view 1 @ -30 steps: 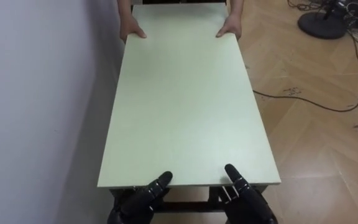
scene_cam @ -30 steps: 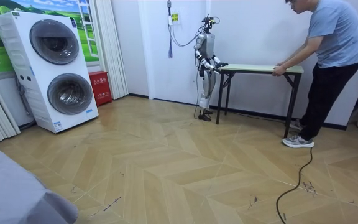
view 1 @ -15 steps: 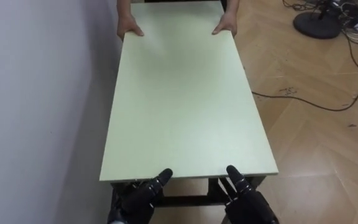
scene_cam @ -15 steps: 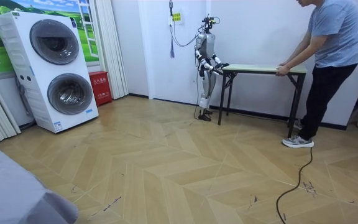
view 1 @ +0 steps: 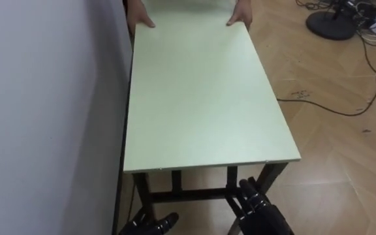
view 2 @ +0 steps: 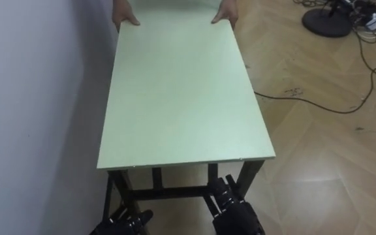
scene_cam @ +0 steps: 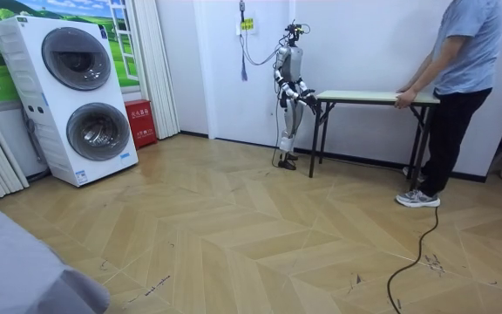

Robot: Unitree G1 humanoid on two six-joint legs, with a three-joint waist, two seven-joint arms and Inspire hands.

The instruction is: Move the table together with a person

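One pale-green table (view 1: pixel 201 98) is seen on a herringbone wood floor (view 1: pixel 344 150), close beside a white wall (view 1: pixel 44 98). Its long axis runs from the robot to one person (scene_cam: pixel 464 78), whose two hands are laid on the far end. Below the near edge and apart from it, the right hand (view 1: pixel 261 207) is held empty with straight fingers. The left hand (view 1: pixel 145 225) is empty too.

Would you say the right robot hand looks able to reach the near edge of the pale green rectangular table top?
Probably yes: the right robot hand, open, sits short of the near edge of the pale green rectangular table top, nothing between.
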